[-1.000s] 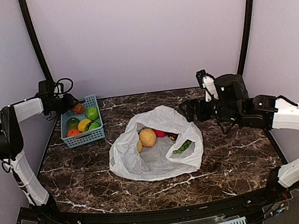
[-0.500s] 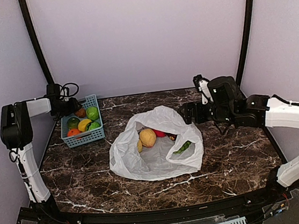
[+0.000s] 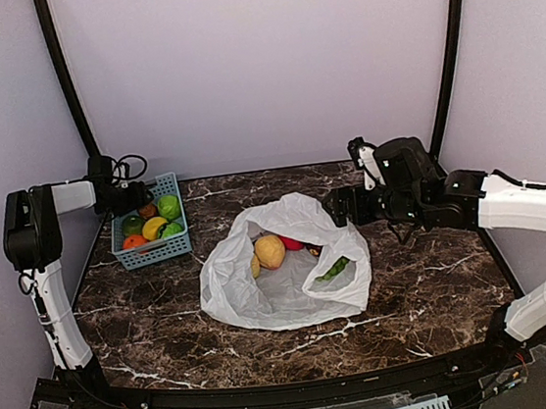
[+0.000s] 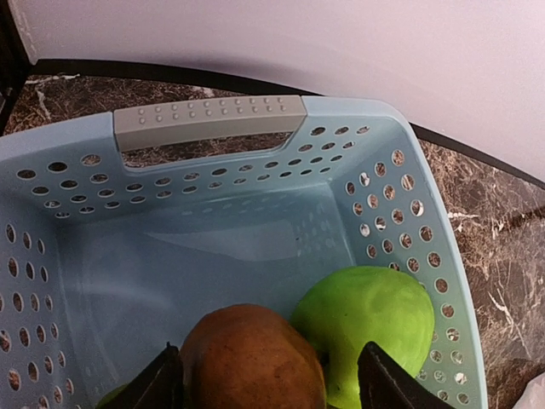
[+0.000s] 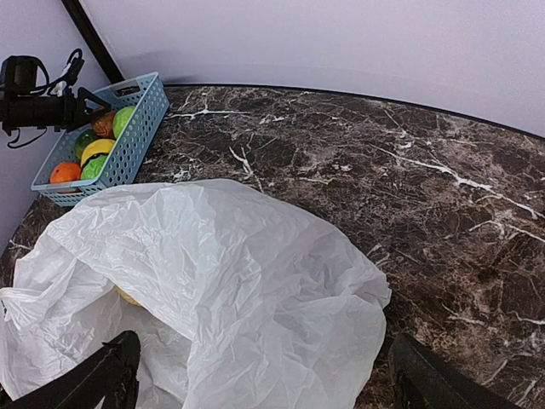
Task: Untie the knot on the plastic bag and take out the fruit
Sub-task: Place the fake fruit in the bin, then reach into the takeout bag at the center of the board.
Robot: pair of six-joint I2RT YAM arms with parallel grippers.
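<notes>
Left wrist: brown fruit point(image 4: 251, 358) in blue basket point(image 4: 209, 123)

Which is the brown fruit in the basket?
Look to the far left corner of the dark marble table, where a blue basket stands. At the basket's wall-side end, just under the left pincer, lies the brown fruit beside a bright green one; it is the only dull, russet one among green, yellow and orange.

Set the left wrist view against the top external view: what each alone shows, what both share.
Left wrist only: the dimpled grey handle and bare floor of the blue basket. Top external only: the opened plastic bag with fruit inside, and the right gripper beside it. Both: that basket, holding a brown fruit and a green fruit.
</notes>
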